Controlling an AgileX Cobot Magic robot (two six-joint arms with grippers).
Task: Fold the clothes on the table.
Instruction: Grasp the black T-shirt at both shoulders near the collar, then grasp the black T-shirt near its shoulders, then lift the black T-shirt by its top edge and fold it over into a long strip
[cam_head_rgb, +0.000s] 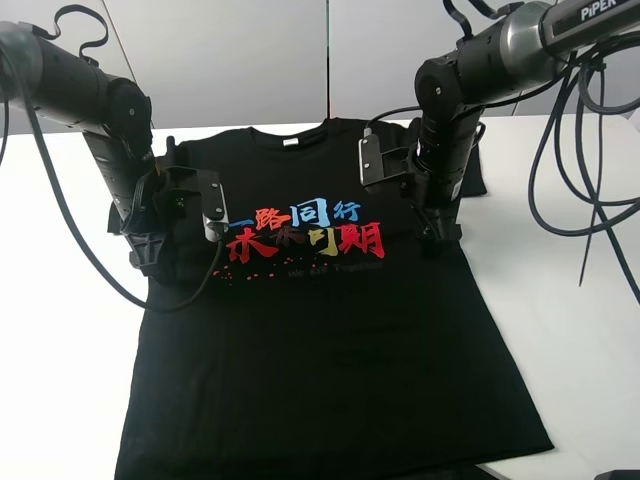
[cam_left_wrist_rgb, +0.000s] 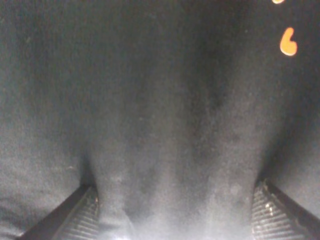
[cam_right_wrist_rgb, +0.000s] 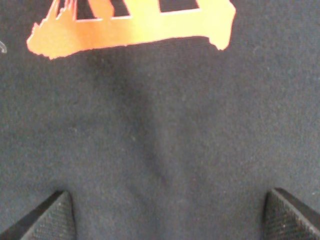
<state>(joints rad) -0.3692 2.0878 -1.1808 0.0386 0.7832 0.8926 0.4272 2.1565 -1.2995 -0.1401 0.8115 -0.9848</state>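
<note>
Black T-shirt (cam_head_rgb: 330, 380): spread face up on the white table (cam_head_rgb: 60, 400), collar at the far side, hem reaching the near edge.
Print: red, blue and yellow characters (cam_head_rgb: 300, 232) across the chest, fully exposed.
Left pincer (cam_left_wrist_rgb: 175, 215): jaws wide, lowered onto the cloth just beside its end of the print; a soft ridge of fabric rises between the fingers (nothing clamped).
Right pincer (cam_right_wrist_rgb: 167, 215): jaws wide, down on the cloth at the other end of the print; the fabric between them lies flat.
Folds done: none visible; the body lies at full length, the right sleeve out to the side.
Remaining: judged to be everything, from first grip to sleeve and body folds.
Stage: judged the opening grasp, not yet closed.
</note>
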